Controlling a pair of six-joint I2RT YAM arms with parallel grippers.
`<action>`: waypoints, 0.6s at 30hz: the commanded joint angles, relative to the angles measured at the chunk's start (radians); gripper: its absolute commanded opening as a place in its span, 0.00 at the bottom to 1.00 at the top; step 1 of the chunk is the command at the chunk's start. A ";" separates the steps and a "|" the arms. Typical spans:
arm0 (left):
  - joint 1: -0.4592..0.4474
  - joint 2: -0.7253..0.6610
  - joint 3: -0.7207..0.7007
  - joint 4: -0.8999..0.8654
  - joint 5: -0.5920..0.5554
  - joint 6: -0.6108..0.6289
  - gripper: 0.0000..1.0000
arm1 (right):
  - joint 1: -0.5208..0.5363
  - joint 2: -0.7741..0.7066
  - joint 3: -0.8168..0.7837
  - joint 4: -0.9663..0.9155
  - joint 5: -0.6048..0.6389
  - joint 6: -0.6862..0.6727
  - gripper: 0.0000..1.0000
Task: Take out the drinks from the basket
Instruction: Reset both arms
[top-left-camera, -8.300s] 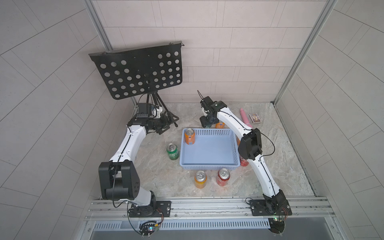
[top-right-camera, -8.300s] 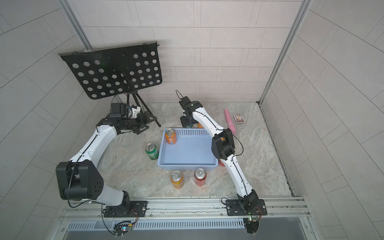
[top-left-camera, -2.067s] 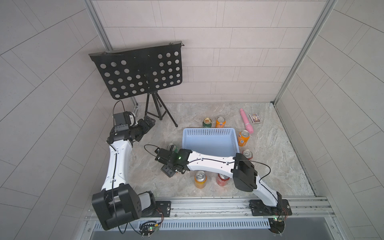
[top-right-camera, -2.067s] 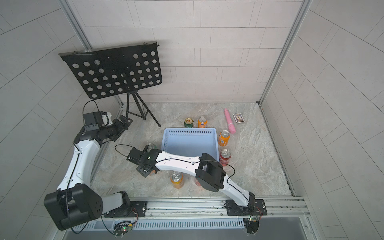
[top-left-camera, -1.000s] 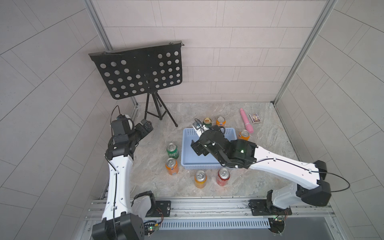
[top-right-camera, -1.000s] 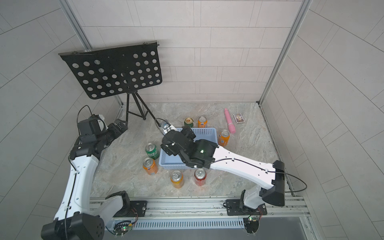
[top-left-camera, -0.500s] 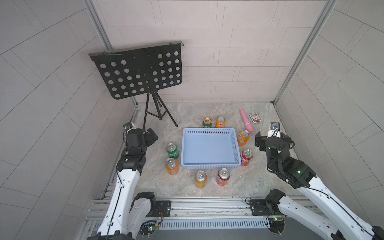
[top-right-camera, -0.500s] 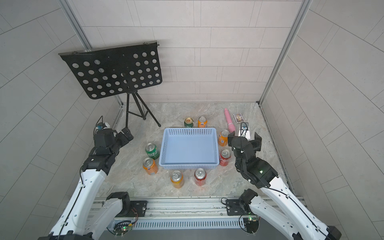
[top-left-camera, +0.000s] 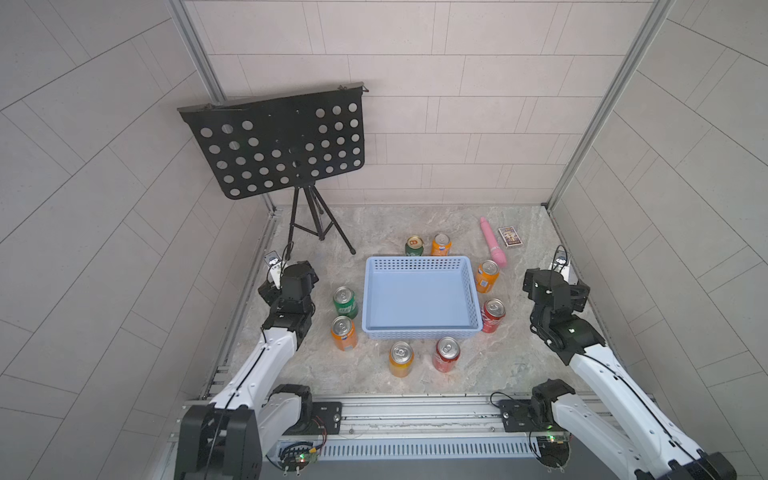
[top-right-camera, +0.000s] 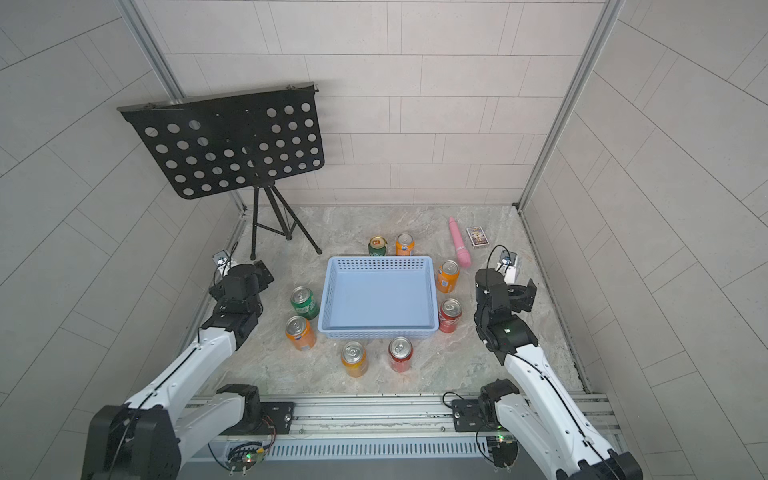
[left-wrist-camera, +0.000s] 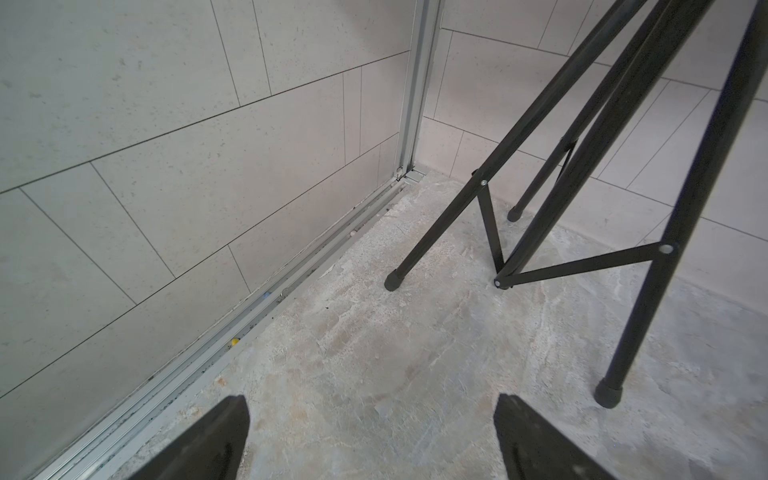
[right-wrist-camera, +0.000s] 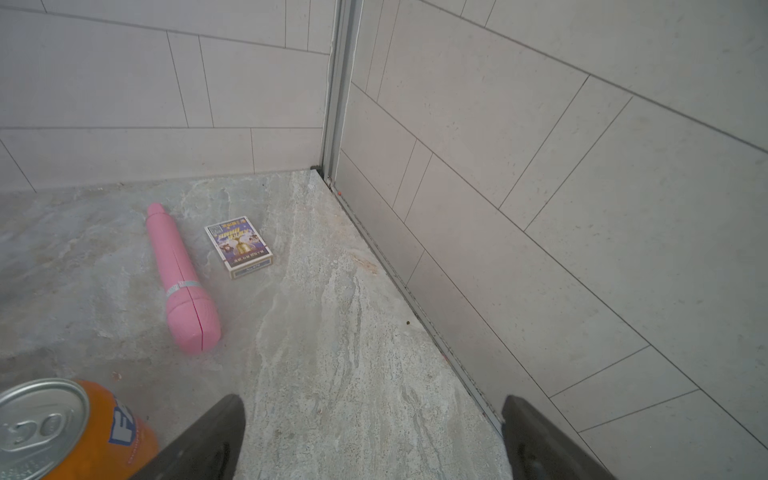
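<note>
In both top views: basket (top-left-camera: 415, 261) flat on the stone floor (top-left-camera: 519, 353) in the middle, bare blue bottom showing inside, with all eight drinks upright on the floor outside it. Behind the far side of the basket, dark green-gold can (top-left-camera: 414, 246) and back orange can (top-left-camera: 441, 244) side by side. Along the right side, right orange can (top-left-camera: 487, 276) and right red can (top-left-camera: 493, 315). Before the near side, front orange can (top-left-camera: 401, 359) and front red can (top-left-camera: 446, 354). Along the left side, bright green can (top-left-camera: 345, 301) and left orange can (top-left-camera: 344, 333). Pink tube (top-left-camera: 493, 243) and small card box (top-left-camera: 510, 237) toward the far right corner, black music stand (top-left-camera: 286, 145) at the far left. Left gripper (top-left-camera: 291, 279) near the left wall, right gripper (top-left-camera: 555, 286) near the right wall, both well apart from the basket. In the left wrist view: left gripper (left-wrist-camera: 372, 411) spread wide and holding nothing, only floor between the fingertips, tripod legs (left-wrist-camera: 540, 166) of the stand ahead. In the right wrist view: right gripper (right-wrist-camera: 372, 409) likewise spread wide and empty over bare floor, right orange can (right-wrist-camera: 62, 432) off to one side, pink tube (right-wrist-camera: 183, 278) and card box (right-wrist-camera: 239, 245) beyond.
</note>
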 joint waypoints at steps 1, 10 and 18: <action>0.000 0.059 -0.018 0.137 -0.075 0.056 1.00 | -0.011 0.034 -0.024 0.113 -0.014 -0.043 1.00; 0.043 0.179 -0.077 0.346 -0.072 0.064 1.00 | -0.028 0.074 -0.180 0.423 -0.068 -0.150 1.00; 0.046 0.165 -0.097 0.318 0.025 0.112 1.00 | -0.069 0.079 -0.231 0.509 -0.139 -0.136 1.00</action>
